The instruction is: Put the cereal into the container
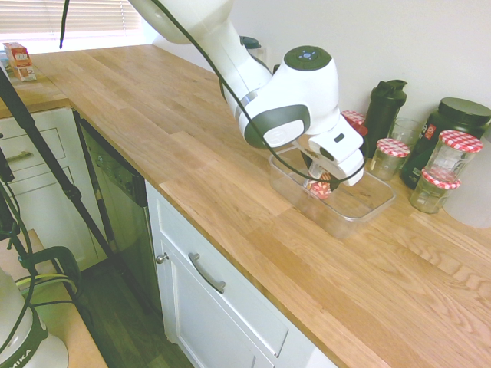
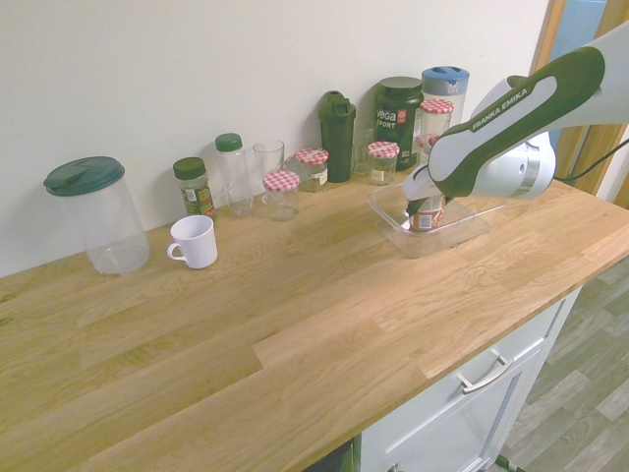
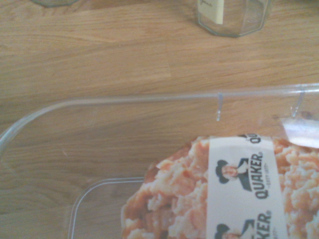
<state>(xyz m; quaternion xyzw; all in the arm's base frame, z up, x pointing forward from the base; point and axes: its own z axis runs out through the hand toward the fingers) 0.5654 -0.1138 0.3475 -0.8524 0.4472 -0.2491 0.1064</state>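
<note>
The white arm is reaching down over the wooden bench (image 1: 192, 153), and its claw (image 1: 322, 182) is clenched around the cereal cup (image 1: 322, 186), holding it inside the clear plastic container (image 1: 360, 211). In the second exterior view the claw (image 2: 425, 208) is keeping the cereal cup (image 2: 426, 218) low within the container (image 2: 447, 236), close to its floor, though whether the cup is touching the floor cannot be told. The wrist view is showing the cup's lid (image 3: 219, 194), printed with oats and a white Quaker strip, lying within the container's rim (image 3: 149, 98). Along the wall behind the container, jars with red-and-white checked lids (image 2: 382, 150), a dark shaker bottle (image 2: 337, 133) and a black tub (image 2: 398, 113) are standing. Further left along the bench, a white mug (image 2: 193, 241) is sitting near a large clear jug with a green lid (image 2: 95, 214).
</note>
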